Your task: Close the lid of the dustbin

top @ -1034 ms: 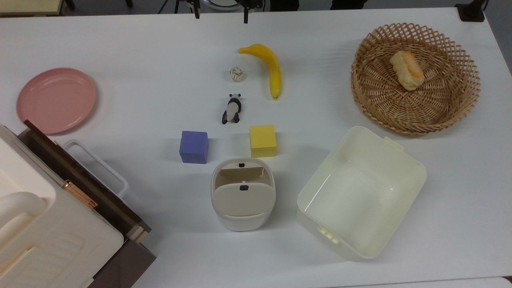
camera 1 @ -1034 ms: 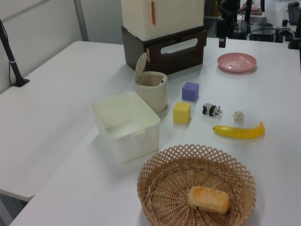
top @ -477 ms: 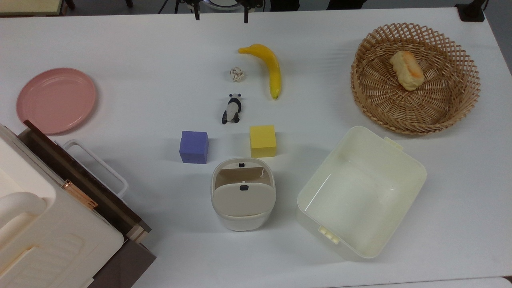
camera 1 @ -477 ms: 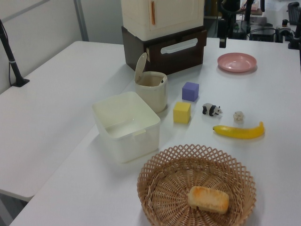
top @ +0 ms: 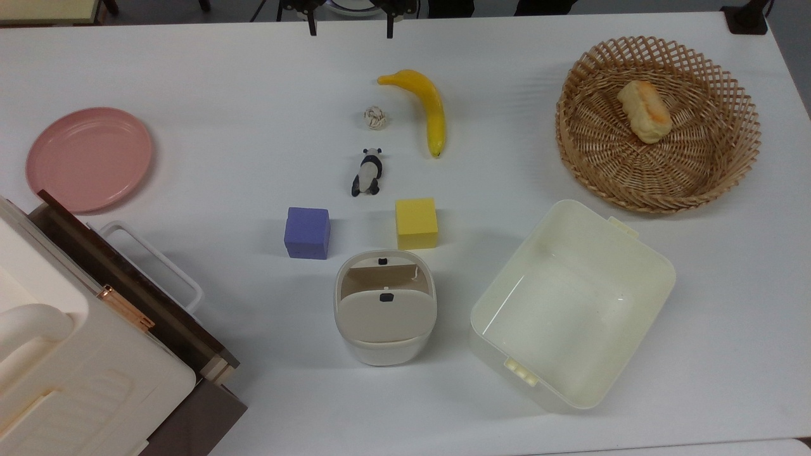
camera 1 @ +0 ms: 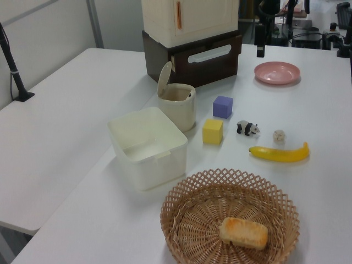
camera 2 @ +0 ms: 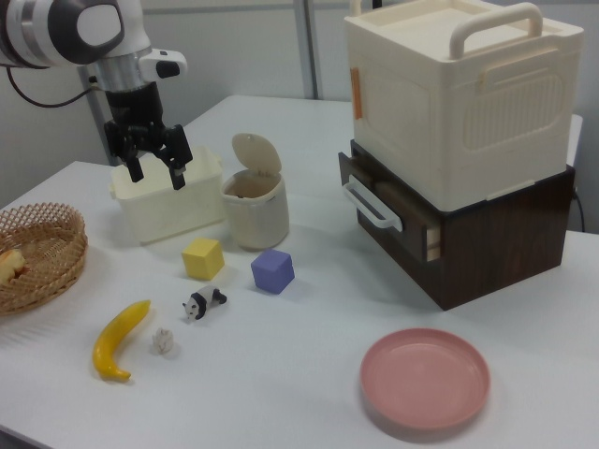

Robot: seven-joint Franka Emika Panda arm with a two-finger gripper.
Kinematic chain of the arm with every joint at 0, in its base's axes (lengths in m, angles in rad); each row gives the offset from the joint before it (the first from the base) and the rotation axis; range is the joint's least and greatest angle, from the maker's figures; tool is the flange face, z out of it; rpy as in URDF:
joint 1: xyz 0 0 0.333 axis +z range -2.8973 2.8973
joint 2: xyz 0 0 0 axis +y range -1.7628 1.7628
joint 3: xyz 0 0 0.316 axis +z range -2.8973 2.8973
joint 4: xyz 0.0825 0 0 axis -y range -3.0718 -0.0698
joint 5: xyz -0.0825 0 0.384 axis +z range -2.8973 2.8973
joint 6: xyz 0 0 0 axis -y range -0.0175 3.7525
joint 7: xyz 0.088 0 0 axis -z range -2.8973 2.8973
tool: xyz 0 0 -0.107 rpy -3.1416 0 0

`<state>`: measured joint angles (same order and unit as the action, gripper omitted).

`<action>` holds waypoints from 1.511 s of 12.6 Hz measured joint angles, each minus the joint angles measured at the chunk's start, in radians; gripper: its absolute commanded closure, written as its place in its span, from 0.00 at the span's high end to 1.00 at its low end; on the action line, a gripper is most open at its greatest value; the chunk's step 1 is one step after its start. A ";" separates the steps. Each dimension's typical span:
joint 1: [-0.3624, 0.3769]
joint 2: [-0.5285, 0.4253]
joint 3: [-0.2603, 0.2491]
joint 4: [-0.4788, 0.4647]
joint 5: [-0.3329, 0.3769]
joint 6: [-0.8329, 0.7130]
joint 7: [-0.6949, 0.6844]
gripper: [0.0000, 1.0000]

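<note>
The small cream dustbin stands on the white table near the top view's lower middle. Its lid is swung up on its hinge and stands nearly upright, so the tan inside shows. My gripper hangs in the air at the right view's upper left, to the left of the dustbin and apart from it. It is open, and its black fingers point down with nothing between them.
A pale-yellow tub sits right of the dustbin in the top view. A purple cube and a yellow cube stand just beyond it. Farther off lie a toy panda, a banana, a wicker basket, a pink plate and a cream box on a brown drawer unit.
</note>
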<state>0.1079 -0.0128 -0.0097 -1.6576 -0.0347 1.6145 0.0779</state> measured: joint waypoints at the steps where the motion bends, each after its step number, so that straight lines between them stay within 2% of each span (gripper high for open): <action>1: 0.000 0.000 0.000 0.000 0.000 0.000 -0.003 0.28; 3: 0.000 0.000 0.000 0.000 0.000 0.000 -0.022 0.02; 4: 0.000 0.000 0.000 0.000 0.000 0.000 -0.031 0.00; 13: 0.000 0.001 0.000 0.000 -0.001 0.008 -0.035 0.00; 19: -0.002 0.031 -0.001 0.006 -0.001 0.115 -0.035 0.00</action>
<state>0.1056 0.0184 -0.0108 -1.6520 -0.0354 1.7293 0.0431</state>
